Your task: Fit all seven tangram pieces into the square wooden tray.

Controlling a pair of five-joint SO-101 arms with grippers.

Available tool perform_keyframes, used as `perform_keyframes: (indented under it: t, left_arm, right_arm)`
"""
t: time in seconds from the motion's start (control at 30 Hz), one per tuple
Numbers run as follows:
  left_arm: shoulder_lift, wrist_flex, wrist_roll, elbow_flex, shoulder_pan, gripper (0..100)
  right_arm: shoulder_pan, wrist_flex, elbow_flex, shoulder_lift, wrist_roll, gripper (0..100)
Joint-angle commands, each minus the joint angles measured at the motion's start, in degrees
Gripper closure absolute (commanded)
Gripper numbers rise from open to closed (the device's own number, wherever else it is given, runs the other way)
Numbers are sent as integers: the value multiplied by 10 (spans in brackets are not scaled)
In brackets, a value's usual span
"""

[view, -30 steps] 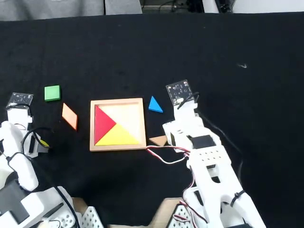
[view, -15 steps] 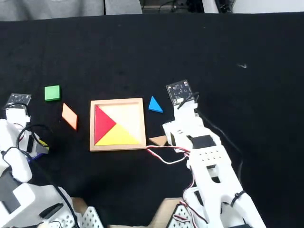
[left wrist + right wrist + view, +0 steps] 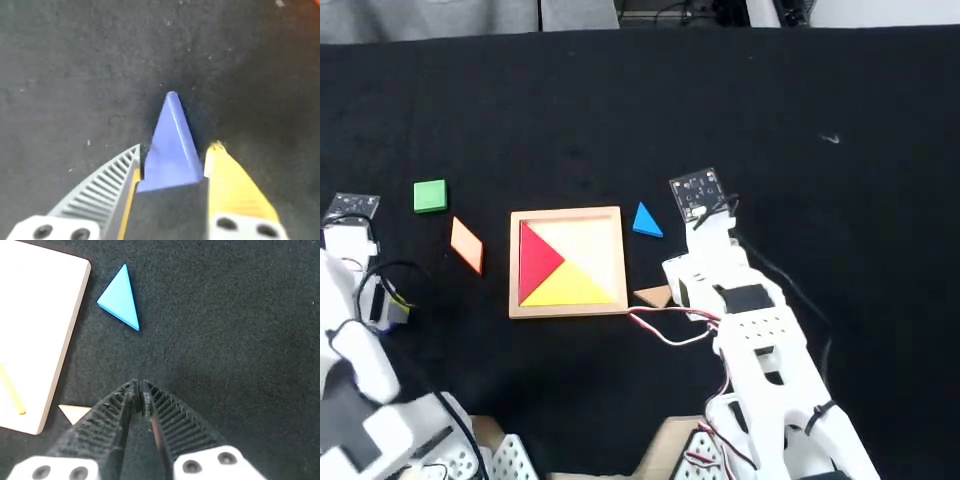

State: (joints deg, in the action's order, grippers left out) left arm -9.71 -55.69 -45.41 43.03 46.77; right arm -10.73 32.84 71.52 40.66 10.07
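Note:
The square wooden tray [image 3: 592, 240] holds a red triangle [image 3: 539, 261] and a yellow triangle [image 3: 570, 288]. A light blue triangle [image 3: 646, 221] lies just right of the tray, and a tan triangle [image 3: 653, 296] sits at its near right corner. To the tray's left lie an orange parallelogram [image 3: 467, 245] and a green square [image 3: 430, 196]. My left gripper [image 3: 177, 146] is part open around a purple triangle [image 3: 172, 132], low over the black cloth at the far left [image 3: 392, 312]. My right gripper [image 3: 139, 390] is shut and empty, between the light blue triangle [image 3: 120, 297] and the tan triangle [image 3: 75, 413].
A black cloth [image 3: 770, 120] covers the table, with wide free room at the back and right. The right arm's white body [image 3: 750, 330] and its wires stretch from the tray's near right corner to the front edge. The tray's edge [image 3: 70, 340] runs beside my right gripper.
My left arm has shifted a little to the left and away from the tray with the purple triangle between its open fingers. The right arm has kept still.

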Motion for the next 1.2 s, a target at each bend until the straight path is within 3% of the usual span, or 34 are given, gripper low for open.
perform_keyframes:
  t: [0.0, 0.4, 0.5, 1.17]
  left_arm:
    - [-88, -25, 5, -25, 2, 743]
    - [-193, -25, -2, 84, -41, 726]
    - [-199, -23, -45, 116, -50, 726]
    - [-96, 70, -57, 133, -50, 722]
  right_arm:
    - [-8, 1, -9, 18, 7, 984]
    - [-8, 1, -9, 18, 7, 984]
    - [-8, 3, -7, 18, 7, 984]
    - [-8, 3, -6, 18, 7, 984]
